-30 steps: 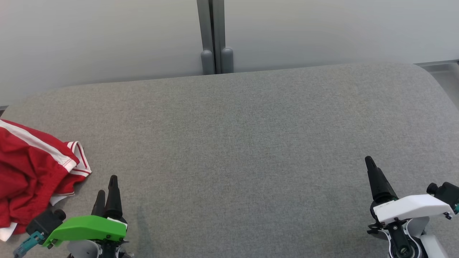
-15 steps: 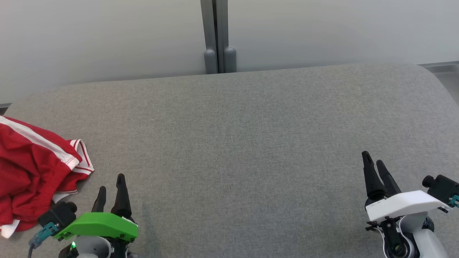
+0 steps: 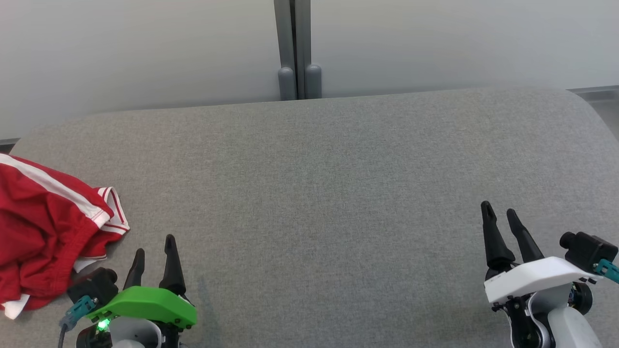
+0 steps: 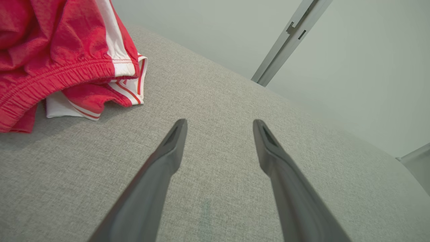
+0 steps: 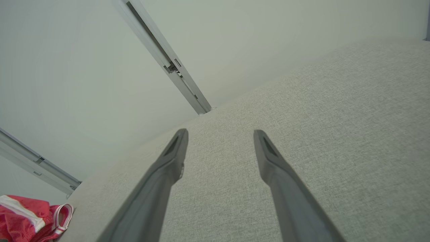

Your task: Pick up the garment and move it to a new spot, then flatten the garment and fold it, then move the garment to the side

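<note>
Grey woven fabric covers the surface (image 3: 309, 183), which runs back to a pale wall (image 3: 145, 48) split by a grey upright post (image 3: 295, 48). From the head view, the red shorts (image 3: 43, 217), trimmed with white stripes, lie crumpled at the surface's near left. The picture's left edge cuts them off, so their full outline cannot be made out. The left gripper (image 3: 154, 244), under a green cover (image 3: 145, 305), sits at the lower left just beside the shorts. Its two dark fingers are spread, clear of the cloth, with nothing between them. The right gripper (image 3: 497, 209), under a white cover (image 3: 532, 281), sits at the lower right, well apart from the shorts, its fingers likewise parted and empty.

In the left wrist view, the left gripper (image 4: 220, 122) stands wide over bare grey fabric and holds nothing; whether its tips touch the surface cannot be told. The shorts lie at the upper left, elastic waistband (image 4: 57, 75) bunched and a white-and-red hem (image 4: 100, 101) tucked beneath, cropped by the top and left edges.

In the right wrist view, the right gripper (image 5: 220, 132) is just as wide, with grey fabric showing between its fingers. A small part of the shorts sits in the bottom left corner, far from the fingers and cropped. Two grey rails (image 5: 161, 53) cross the wall.
</note>
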{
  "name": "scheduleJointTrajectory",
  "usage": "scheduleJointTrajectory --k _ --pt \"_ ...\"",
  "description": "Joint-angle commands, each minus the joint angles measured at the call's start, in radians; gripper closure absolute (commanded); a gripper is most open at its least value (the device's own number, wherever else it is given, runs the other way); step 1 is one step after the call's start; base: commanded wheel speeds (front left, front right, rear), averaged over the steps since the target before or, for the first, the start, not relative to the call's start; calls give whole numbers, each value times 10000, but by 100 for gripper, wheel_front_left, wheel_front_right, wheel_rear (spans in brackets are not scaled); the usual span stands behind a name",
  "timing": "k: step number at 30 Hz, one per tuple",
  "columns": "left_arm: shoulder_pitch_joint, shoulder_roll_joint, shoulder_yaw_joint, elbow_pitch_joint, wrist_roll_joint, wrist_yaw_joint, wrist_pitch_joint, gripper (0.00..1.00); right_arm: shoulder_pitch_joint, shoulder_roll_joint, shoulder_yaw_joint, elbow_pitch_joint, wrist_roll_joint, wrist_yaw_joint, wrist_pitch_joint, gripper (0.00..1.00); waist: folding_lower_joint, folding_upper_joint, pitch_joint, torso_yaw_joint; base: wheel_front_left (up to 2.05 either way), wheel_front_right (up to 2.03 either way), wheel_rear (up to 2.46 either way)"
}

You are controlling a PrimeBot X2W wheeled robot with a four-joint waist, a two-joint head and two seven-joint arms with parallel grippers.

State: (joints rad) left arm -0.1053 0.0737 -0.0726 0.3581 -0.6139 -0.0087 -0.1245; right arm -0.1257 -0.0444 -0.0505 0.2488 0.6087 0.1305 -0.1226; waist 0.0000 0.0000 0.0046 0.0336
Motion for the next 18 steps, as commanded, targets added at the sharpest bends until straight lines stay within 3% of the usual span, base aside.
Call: scheduleJointTrajectory --k 1,18 --pt "-67 12 -20 -28 263 35 -87 0 54 -37 31 -28 -294 1 -100 0 0 0 -14 11 0 0 0" --pt "-79 -54 -217 297 2134 -11 -519 0 36 -55 229 370 -1952 2 -535 0 0 0 -110 114 0 0 0"
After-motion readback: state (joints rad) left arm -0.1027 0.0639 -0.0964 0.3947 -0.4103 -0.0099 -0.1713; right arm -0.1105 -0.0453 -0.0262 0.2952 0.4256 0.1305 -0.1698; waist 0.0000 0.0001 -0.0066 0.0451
